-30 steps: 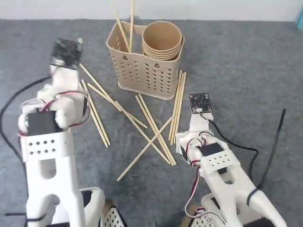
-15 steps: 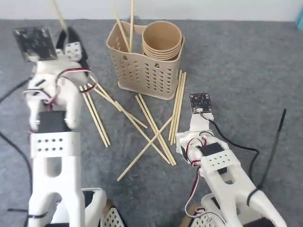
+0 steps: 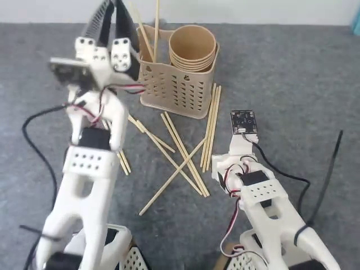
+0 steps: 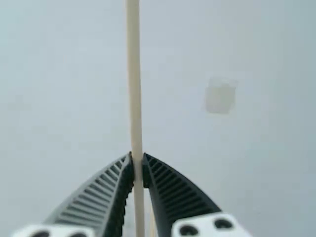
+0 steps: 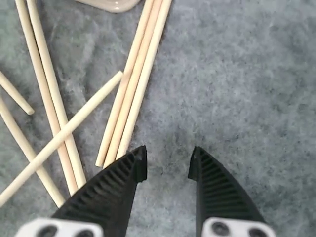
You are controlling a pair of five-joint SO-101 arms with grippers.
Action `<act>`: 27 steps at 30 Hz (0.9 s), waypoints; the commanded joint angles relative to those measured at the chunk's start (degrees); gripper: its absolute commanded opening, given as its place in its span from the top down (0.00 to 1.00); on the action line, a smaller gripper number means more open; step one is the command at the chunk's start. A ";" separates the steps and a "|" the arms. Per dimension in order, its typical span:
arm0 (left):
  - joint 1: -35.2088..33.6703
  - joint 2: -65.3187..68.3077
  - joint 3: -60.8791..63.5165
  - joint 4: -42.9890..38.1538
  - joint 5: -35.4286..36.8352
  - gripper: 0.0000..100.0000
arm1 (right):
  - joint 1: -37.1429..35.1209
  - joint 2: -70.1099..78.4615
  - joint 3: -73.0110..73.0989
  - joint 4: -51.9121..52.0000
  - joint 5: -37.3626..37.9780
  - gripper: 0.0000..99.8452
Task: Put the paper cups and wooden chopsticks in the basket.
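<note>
A beige slotted basket (image 3: 169,90) stands at the back, holding a stack of paper cups (image 3: 193,42) and two upright chopsticks (image 3: 156,28). My left gripper (image 3: 112,8) is raised just left of the basket, pointing up. In the left wrist view my left gripper (image 4: 137,160) is shut on a wooden chopstick (image 4: 132,74) that runs straight out past the fingertips. Several loose chopsticks (image 3: 180,152) lie crossed on the grey mat. My right gripper (image 5: 168,153) hovers open over bare mat beside three parallel chopsticks (image 5: 136,89).
The right arm (image 3: 250,180) stands low at the front right, with a black cable (image 3: 323,180) trailing beside it. The three parallel chopsticks (image 3: 212,124) lie against the basket's right corner. Grey mat (image 3: 292,84) stretches open to the right.
The left arm has risen from the mat at the left and swung right toward the basket, carrying a chopstick upward. The right arm has barely moved.
</note>
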 commanded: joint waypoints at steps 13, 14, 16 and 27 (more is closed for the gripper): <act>-3.96 21.89 -10.77 -0.35 1.05 0.85 | 0.92 -1.89 -0.44 -1.01 1.05 0.85; -3.96 20.92 -9.80 1.14 1.05 0.80 | 0.92 -1.89 -0.44 -1.01 1.05 0.85; -4.40 18.46 -8.13 6.59 1.05 0.73 | 0.92 -1.89 -0.44 -1.01 1.05 0.85; -13.01 -1.05 -11.65 49.93 10.20 0.77 | 0.92 -1.89 -0.44 -1.01 0.88 0.85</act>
